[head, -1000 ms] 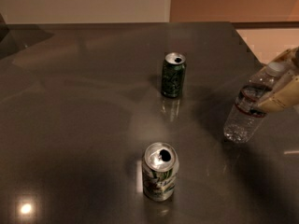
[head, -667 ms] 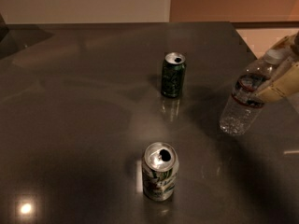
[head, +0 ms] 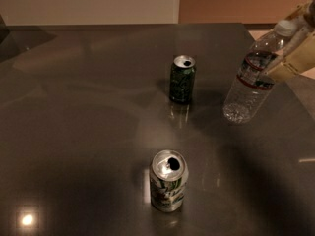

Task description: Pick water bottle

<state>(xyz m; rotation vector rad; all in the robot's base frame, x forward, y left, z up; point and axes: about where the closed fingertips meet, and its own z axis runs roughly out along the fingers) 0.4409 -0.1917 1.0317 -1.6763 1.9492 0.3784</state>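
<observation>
The water bottle (head: pixel 248 90) is a clear ribbed bottle with a white cap and a dark, red-edged label. It hangs tilted at the right of the camera view, cap up and to the right, with its base off the dark table (head: pixel 74 112). My gripper (head: pixel 284 57) reaches in from the right edge. Its tan fingers are shut on the bottle's upper part, near the label and neck.
A dark green can (head: pixel 182 79) stands upright at mid-table, left of the bottle. A silver-and-green can (head: pixel 168 181) stands nearer the front. The table's right edge runs behind the bottle, and a pale wall lies beyond the far edge.
The gripper has raised the bottle up and slightly left. Its base has come further off the table. The two cans have not moved.
</observation>
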